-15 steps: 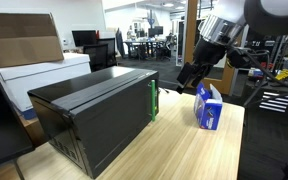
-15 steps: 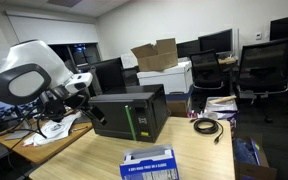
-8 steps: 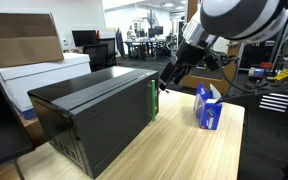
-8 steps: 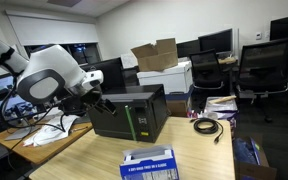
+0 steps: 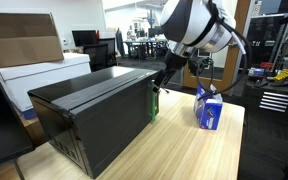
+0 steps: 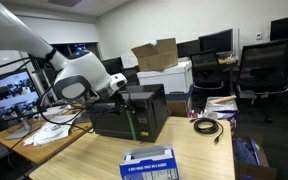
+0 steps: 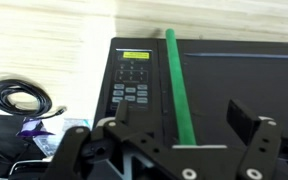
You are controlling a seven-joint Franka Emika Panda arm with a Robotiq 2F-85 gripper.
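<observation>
Jaws spread wide and holding nothing, the gripper (image 5: 162,80) hangs close in front of the green-striped end of the black box (image 5: 84,110) on the wooden table (image 5: 184,150). In the wrist view the box's keypad (image 7: 134,85) lies at eleven o'clock of the gripper, a coiled cable (image 7: 19,97) at nine. In an exterior view a blue carton (image 5: 209,107) stands at four o'clock of the gripper, clear of it.
</observation>
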